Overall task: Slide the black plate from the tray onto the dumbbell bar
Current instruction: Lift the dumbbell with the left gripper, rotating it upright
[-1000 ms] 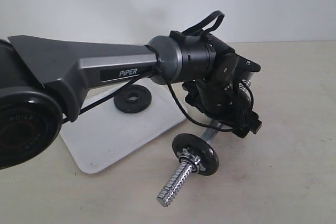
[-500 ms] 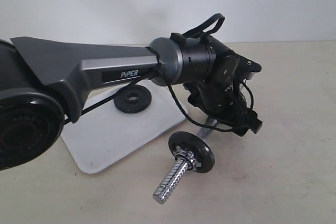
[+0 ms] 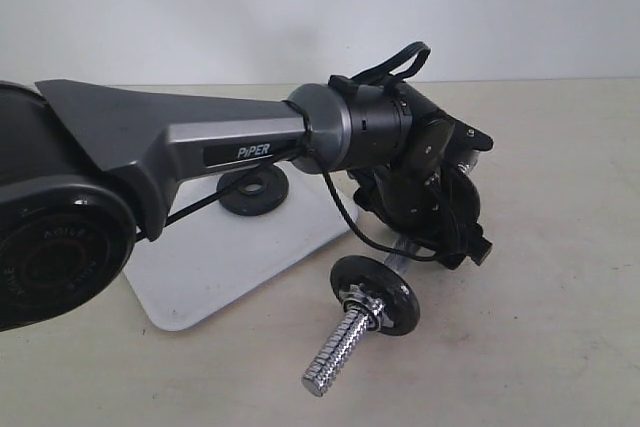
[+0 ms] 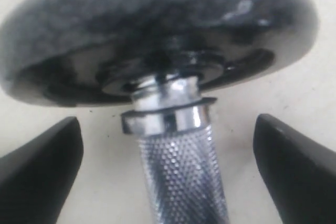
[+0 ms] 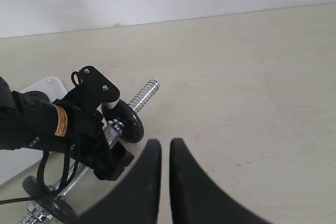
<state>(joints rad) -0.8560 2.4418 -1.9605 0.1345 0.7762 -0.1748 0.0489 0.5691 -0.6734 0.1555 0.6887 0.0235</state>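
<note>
Straddling bar [image 4: 181,177] — left end effector [image 4: 167,129] (agape).

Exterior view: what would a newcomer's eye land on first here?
The big grey left arm sweeps in across the left half. Its left gripper stands open on either side of the chrome dumbbell bar near the middle. Behind the arm, the black plate lies on the white tray.

A pale beige table [image 3: 560,247] carried everything. A white tray [image 3: 230,277] lay flat on it, just beside the left gripper [image 4: 168,166]. The dumbbell bar [image 3: 345,342] rested on the table directly under that gripper, one threaded end sticking out past it.
</note>
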